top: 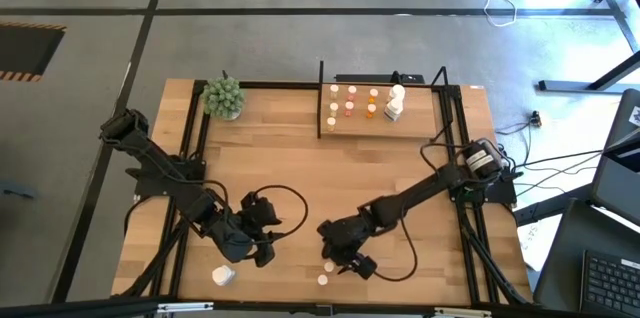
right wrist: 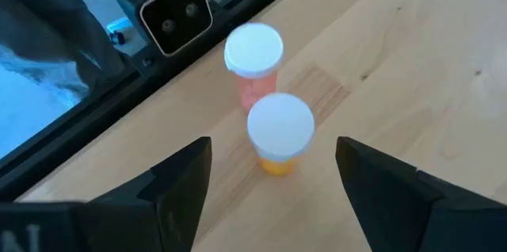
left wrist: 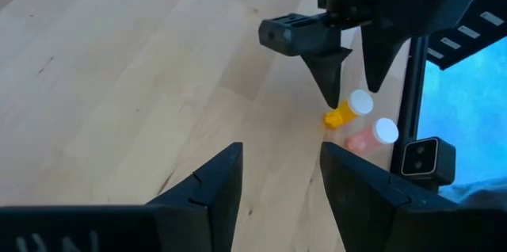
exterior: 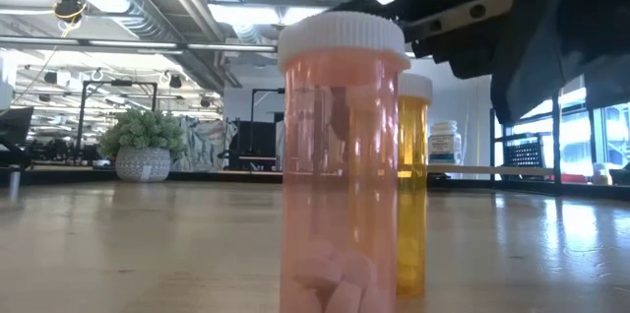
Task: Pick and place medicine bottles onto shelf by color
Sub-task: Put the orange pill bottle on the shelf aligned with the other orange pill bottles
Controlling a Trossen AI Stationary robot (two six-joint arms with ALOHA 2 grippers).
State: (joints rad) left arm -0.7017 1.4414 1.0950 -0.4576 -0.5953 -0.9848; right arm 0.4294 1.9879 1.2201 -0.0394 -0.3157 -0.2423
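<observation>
We are seeing a pale, matt wood-grain tabletop (right wrist: 412,62). We are looking at a translucent glossy pink plastic bottle (exterior: 341,170) and an amber one (exterior: 413,185), both wearing smooth white ribbed caps. We are noting matt black plastic fingers (right wrist: 178,185).

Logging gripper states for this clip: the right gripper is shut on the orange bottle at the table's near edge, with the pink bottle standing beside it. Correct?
Not quite. The right gripper is open, hovering over the orange bottle, as the right wrist view shows. The pink bottle does stand beside it.
</observation>
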